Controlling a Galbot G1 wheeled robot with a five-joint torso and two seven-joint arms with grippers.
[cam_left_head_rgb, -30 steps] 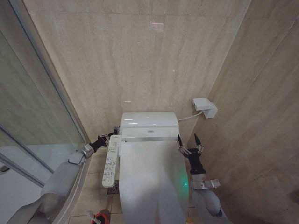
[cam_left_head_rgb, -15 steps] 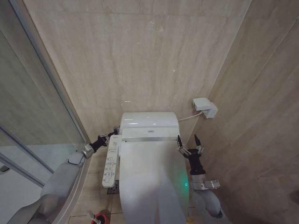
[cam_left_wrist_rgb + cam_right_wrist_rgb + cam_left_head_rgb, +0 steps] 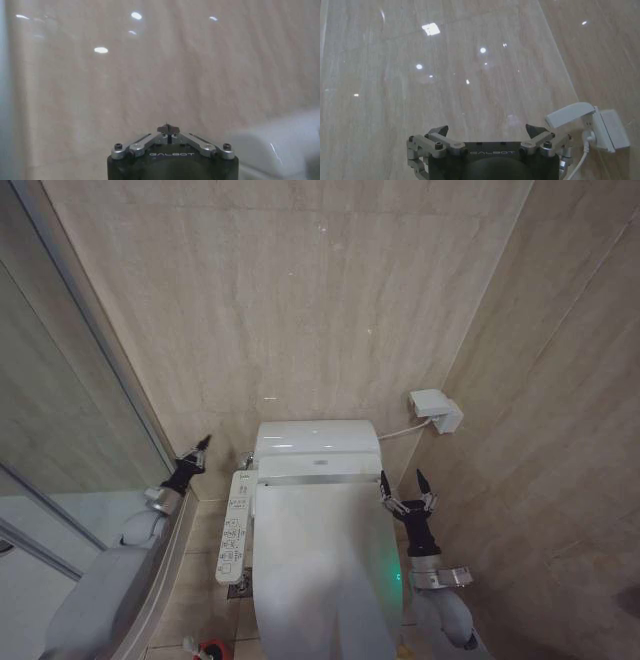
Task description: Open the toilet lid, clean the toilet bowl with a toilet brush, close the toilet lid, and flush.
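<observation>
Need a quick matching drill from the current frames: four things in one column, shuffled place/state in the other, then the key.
Things:
1. left gripper
2. right gripper
3. toilet lid
4. button panel

States:
A. closed flat over the bowl
B. fingers shut, raised beside the glass partition
C. fingers spread open, at the toilet's right side
D. along the toilet's left side

Pairs: 1-B, 2-C, 3-A, 4-D
</observation>
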